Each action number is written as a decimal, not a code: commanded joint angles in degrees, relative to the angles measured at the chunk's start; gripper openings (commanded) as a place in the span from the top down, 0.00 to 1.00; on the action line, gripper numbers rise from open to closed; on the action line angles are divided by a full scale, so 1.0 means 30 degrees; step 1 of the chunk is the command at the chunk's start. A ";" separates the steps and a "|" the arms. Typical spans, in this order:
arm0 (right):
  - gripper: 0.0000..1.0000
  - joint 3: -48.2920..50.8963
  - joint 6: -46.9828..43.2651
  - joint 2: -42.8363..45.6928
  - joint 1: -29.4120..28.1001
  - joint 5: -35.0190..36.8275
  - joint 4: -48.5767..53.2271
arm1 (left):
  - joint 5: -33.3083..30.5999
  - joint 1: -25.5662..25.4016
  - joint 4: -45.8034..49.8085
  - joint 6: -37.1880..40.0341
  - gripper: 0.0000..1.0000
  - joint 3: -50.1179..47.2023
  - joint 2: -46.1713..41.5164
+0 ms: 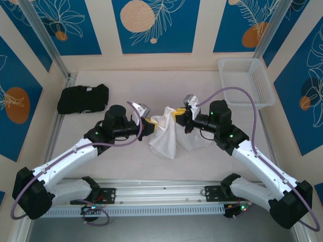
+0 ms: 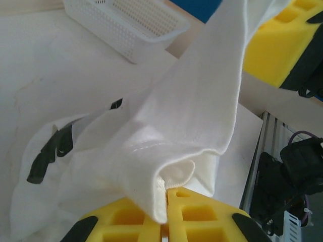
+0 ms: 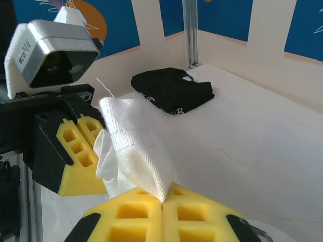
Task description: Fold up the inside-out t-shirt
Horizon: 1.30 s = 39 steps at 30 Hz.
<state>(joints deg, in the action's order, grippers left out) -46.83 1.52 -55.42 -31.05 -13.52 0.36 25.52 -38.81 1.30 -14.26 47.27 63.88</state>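
The white inside-out t-shirt (image 1: pixel 165 135) hangs bunched between both grippers above the middle of the table. My left gripper (image 1: pixel 150 125) grips its left side; in the left wrist view its yellow jaws (image 2: pixel 166 201) are shut on a hemmed fold of the t-shirt (image 2: pixel 176 116). My right gripper (image 1: pixel 180 117) grips the right side; in the right wrist view its yellow jaws (image 3: pixel 162 199) pinch a ribbed edge of the t-shirt (image 3: pixel 133 146). The left gripper's yellow fingers (image 3: pixel 75 151) stand close behind that fabric. Dark marks show on the lower cloth (image 2: pixel 50 151).
A black folded garment (image 1: pixel 83 98) lies at the back left of the table; it also shows as the black garment (image 3: pixel 171 91). A white plastic basket (image 1: pixel 247 80) stands at the back right, its wall (image 2: pixel 121 30) near. An aluminium rail (image 1: pixel 161 194) runs along the front edge.
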 commanded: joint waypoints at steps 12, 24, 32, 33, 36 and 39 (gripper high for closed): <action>1.00 -0.0562 -0.0991 0.0514 0.0322 -0.1711 0.0084 | -0.0099 -0.0006 0.0234 -0.0231 0.86 -0.0171 0.0329; 1.00 0.0041 -0.1552 0.0858 0.0401 -0.2488 -0.0025 | -0.2836 0.0219 0.1297 -0.0227 0.81 0.0080 0.0538; 1.00 0.0168 -0.1479 0.0848 0.0447 -0.2443 -0.0033 | -0.2598 0.0233 0.0948 -0.0080 0.97 -0.0266 -0.0059; 1.00 0.0152 -0.1474 0.0823 0.0443 -0.2367 0.0011 | -0.2595 0.0246 0.0865 -0.0001 0.97 -0.0383 -0.0290; 1.00 0.0170 -0.1417 0.0777 0.0490 -0.2261 0.0037 | -0.2715 0.0233 0.0637 0.0200 0.96 -0.0706 -0.1041; 1.00 0.0222 -0.1108 0.0798 0.0628 -0.2272 -0.0091 | -0.3380 0.0249 0.0506 0.0242 0.92 -0.1057 -0.1671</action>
<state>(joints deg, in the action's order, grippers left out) -46.76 -1.78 -53.82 -29.69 -19.92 1.15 17.37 -38.63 4.10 -14.46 45.23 61.10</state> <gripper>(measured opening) 0.041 0.078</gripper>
